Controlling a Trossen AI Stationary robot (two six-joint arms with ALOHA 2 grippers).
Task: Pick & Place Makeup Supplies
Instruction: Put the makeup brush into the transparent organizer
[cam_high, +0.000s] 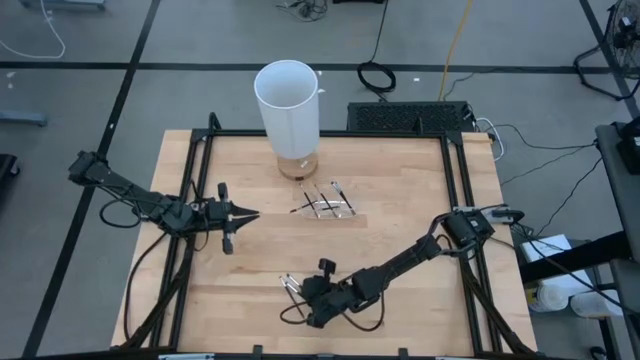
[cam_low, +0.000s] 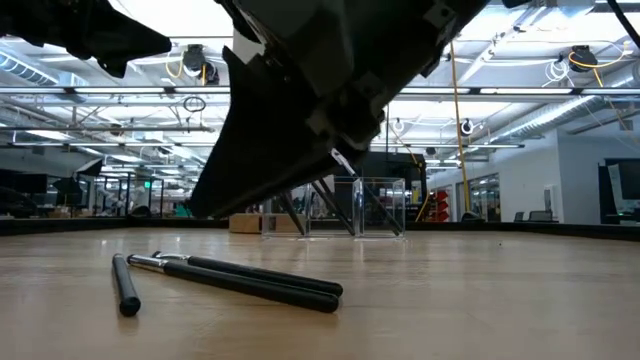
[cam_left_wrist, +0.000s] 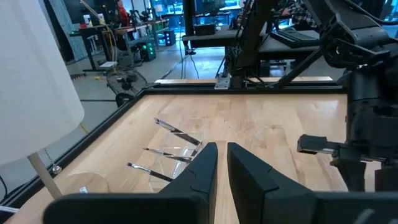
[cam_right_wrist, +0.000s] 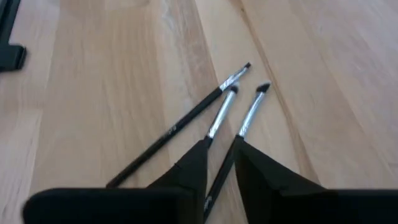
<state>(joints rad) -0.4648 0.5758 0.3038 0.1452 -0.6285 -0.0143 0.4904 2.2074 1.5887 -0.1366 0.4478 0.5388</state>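
item: makeup brushes, loose group (cam_right_wrist: 217, 112). three thin dark sticks with metal ferrules and small tips, lying on the wooden table (cam_high: 400, 200) near its front edge, fanned out and touching or nearly so at the handles.

item: makeup brushes, placed group (cam_high: 325, 200). several more resting in or across the small clear tray (cam_left_wrist: 177, 152) at table centre, just in front of the tall white cylinder (cam_high: 288, 110).

item: right gripper (cam_right_wrist: 221, 155). low over the loose group, fingers close together with a narrow gap; the right-hand brush handle runs into that gap. whether it is actually clamped cannot be told.

item: left gripper (cam_left_wrist: 222, 168). waiting at the left of the table, pointed toward the tray, fingers nearly together, nothing between them.

step in hand, as judged: picking one brush from the loose group. next move calls for a firm close on a single handle, a clean lift without dragging its neighbours, then carriage to the tray.
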